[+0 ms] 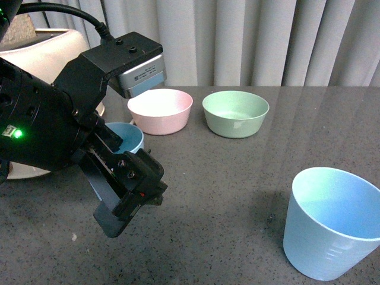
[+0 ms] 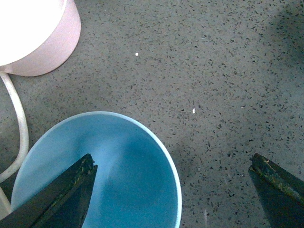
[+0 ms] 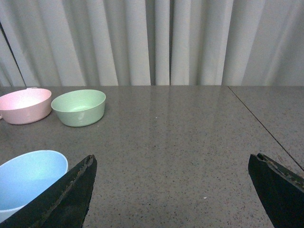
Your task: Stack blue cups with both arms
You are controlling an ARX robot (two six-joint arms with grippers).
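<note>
Spread wide, the left end effector (image 2: 172,161) straddles the rim of the left cup (image 2: 118,175), one finger over its mouth; a skewed pinch could tip it toward the pink bowl (image 1: 160,110) nearby. The right end effector (image 3: 172,160), also wide, has the right cup (image 3: 28,175) beside one finger: closing here would miss.

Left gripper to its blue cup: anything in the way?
Nothing visible. The open left gripper hangs right over the blue cup, one finger over its mouth, one over bare table. The pink bowl sits apart.
</note>
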